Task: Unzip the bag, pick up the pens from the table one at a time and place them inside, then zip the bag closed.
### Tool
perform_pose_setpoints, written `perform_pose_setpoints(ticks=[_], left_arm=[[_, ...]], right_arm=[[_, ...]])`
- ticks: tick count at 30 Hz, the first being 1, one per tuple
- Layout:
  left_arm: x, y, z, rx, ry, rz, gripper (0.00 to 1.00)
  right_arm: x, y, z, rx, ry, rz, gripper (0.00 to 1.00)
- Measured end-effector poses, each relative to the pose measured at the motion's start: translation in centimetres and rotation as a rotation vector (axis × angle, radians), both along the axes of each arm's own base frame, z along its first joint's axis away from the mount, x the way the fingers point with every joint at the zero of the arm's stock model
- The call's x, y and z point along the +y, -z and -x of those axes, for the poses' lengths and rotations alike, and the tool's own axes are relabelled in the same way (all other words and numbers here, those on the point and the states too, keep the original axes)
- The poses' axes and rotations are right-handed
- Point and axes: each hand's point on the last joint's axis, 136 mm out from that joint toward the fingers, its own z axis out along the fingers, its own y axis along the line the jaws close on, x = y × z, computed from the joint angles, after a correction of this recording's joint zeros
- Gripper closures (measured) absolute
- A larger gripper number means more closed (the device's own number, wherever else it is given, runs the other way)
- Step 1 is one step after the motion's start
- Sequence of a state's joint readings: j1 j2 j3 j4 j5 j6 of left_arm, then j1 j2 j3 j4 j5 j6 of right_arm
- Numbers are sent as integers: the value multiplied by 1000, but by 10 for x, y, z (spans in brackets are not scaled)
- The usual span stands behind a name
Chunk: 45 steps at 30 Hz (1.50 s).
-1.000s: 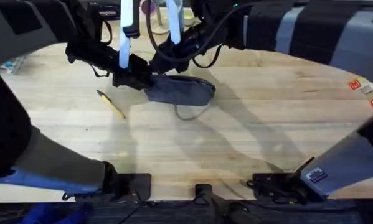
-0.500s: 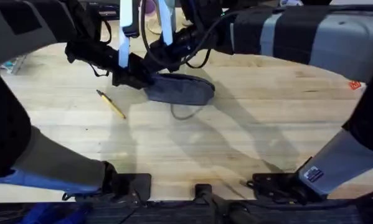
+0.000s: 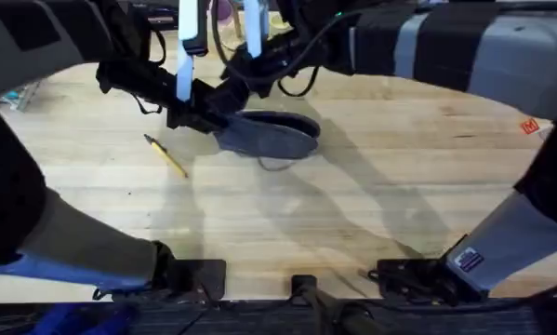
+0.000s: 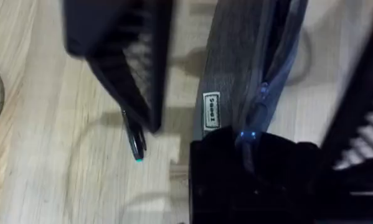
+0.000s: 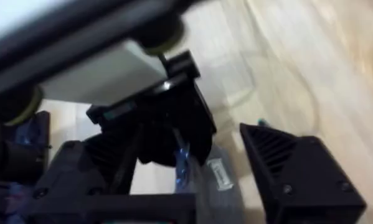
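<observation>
Fingers of the left gripper are shut at the bag's left end, pinching the edge of the grey fabric. The right gripper sits just above that same end, having slid left since a second ago; its fingers are apart. The bag lies upper centre on the counter, nudged slightly. A yellow pen stays left of it.
</observation>
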State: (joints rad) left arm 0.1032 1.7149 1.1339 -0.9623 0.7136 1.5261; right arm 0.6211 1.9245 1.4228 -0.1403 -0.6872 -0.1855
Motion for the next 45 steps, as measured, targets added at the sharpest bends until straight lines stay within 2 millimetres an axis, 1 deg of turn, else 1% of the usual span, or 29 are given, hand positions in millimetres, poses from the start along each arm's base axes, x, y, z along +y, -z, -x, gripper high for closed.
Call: perform_pose_setpoints(ticks=[1,4,6,8,13,18,19,22,24,25,26,33,38,41,45], left_arm=[[0,0,0,-2,0,0,956],[0,0,0,-2,2,0,956],[0,0,0,-2,2,0,956],[-1,0,0,-2,2,0,956],[-1,0,0,-1,3,0,956],[-1,0,1,2,3,0,956],[-1,0,1,-2,7,-1,900],[-4,-1,1,-2,11,9,438],[-5,-1,1,-5,15,12,113],[-6,-2,1,-3,15,14,39],[-6,-2,1,-4,15,16,17],[-7,-2,1,-2,16,20,8],[-7,-5,15,70,13,26,8],[-3,-18,23,137,-3,33,8],[6,-48,29,200,-41,44,8]], right_arm=[[-5,2,2,34,11,16,16],[-23,7,11,134,41,72,6],[-36,3,15,171,61,96,5],[-50,-5,15,188,88,109,5],[-84,-29,10,144,197,164,5],[-100,-47,5,44,288,221,5],[-102,-51,4,27,300,226,5],[-107,-60,3,-12,326,232,5],[-109,-64,2,-26,337,234,5],[-110,-64,1,-30,341,236,5],[-110,-64,1,-32,344,237,5],[-111,-65,-1,-37,350,236,4],[-112,-63,1,-25,350,244,5],[-112,-60,7,-7,341,262,5],[-111,-57,23,16,299,313,5]])
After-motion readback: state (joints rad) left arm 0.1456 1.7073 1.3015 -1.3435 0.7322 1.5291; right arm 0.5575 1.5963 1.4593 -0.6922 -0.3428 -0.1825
